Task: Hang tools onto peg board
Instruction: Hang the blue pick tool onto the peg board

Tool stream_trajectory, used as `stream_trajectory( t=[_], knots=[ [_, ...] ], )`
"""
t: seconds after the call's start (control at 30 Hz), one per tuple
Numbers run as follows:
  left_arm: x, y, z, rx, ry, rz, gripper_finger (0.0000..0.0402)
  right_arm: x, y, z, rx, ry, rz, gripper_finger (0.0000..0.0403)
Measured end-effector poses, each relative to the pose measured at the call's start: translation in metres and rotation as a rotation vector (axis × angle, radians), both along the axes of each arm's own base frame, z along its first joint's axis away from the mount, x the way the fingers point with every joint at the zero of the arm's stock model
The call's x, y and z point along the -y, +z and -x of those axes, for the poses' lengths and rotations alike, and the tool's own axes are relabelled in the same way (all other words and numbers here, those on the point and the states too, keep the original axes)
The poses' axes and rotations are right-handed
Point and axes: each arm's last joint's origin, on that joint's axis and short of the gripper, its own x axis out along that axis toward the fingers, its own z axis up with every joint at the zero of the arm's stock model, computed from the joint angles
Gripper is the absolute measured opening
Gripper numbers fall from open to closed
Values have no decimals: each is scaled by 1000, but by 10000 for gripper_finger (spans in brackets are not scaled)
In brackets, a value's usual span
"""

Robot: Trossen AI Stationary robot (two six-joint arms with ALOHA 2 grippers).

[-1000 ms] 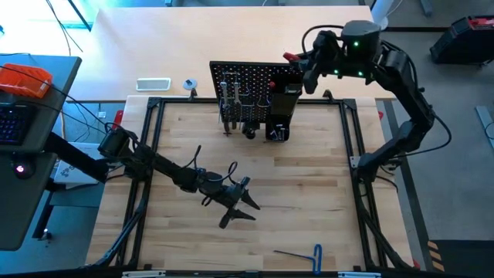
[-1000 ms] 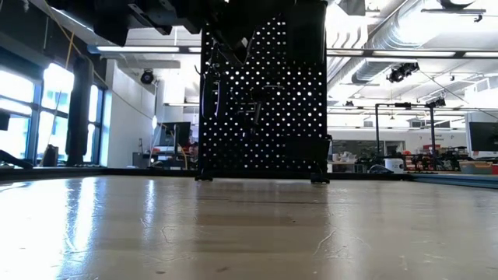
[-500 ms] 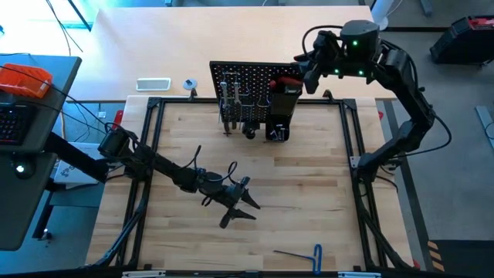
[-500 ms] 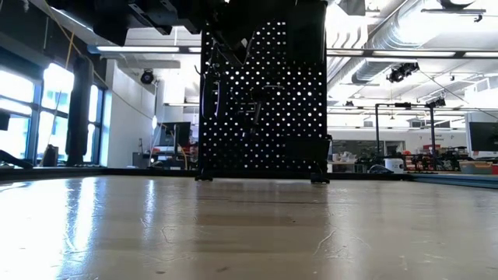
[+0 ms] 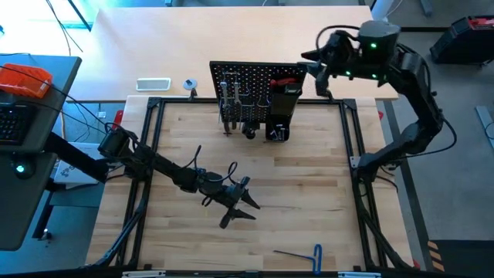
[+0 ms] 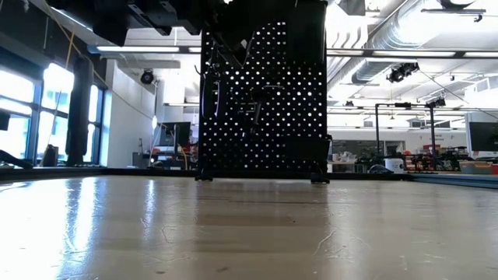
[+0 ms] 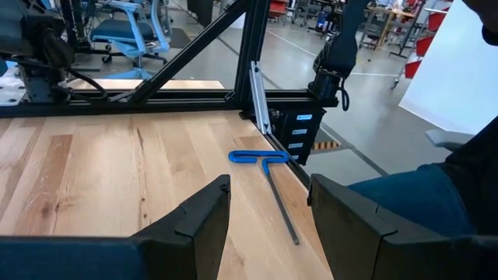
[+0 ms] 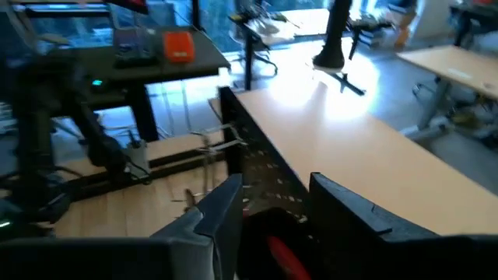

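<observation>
Up by the peg board (image 5: 255, 77), the right gripper (image 5: 315, 68) hangs spread and empty beside the red-handled screwdriver (image 5: 289, 81) slotted in the black holder (image 5: 282, 104), while the left gripper (image 5: 241, 202), spread and empty, faces the blue-handled hex key (image 5: 307, 253), seemingly next.

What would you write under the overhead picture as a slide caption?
Right gripper open beside the peg board above the red-handled screwdriver; left gripper open mid-table, blue-handled hex key unhung.
</observation>
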Motion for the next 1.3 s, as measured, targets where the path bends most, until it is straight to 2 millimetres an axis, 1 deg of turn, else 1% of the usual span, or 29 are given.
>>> stream_trajectory(
  t=[0.17,0.3,0.43,0.6,0.73,0.9,1.07,1.17,1.3],
  knots=[
    [0,0,0,0,-1,-1,170,-26,9,18,28,80,19,142],
    [-2,1,0,9,6,-15,170,-49,8,30,-22,121,17,142],
    [-8,6,0,13,66,-28,170,-67,-1,40,-116,150,-24,142],
    [-16,7,3,-50,134,-70,170,-91,-15,45,-268,211,-110,142],
    [-17,5,6,-103,156,-99,170,-111,-28,47,-396,231,-164,142],
    [-13,2,8,-135,142,-106,170,-142,-39,42,-432,323,-193,142],
    [-8,1,9,-134,123,-112,170,-169,-68,32,-546,330,-192,142],
    [-6,1,10,-135,115,-114,170,-188,-91,23,-600,356,-183,142],
    [-1,1,12,-127,98,-130,170,-218,-126,11,-620,421,-169,142]
  ],
)
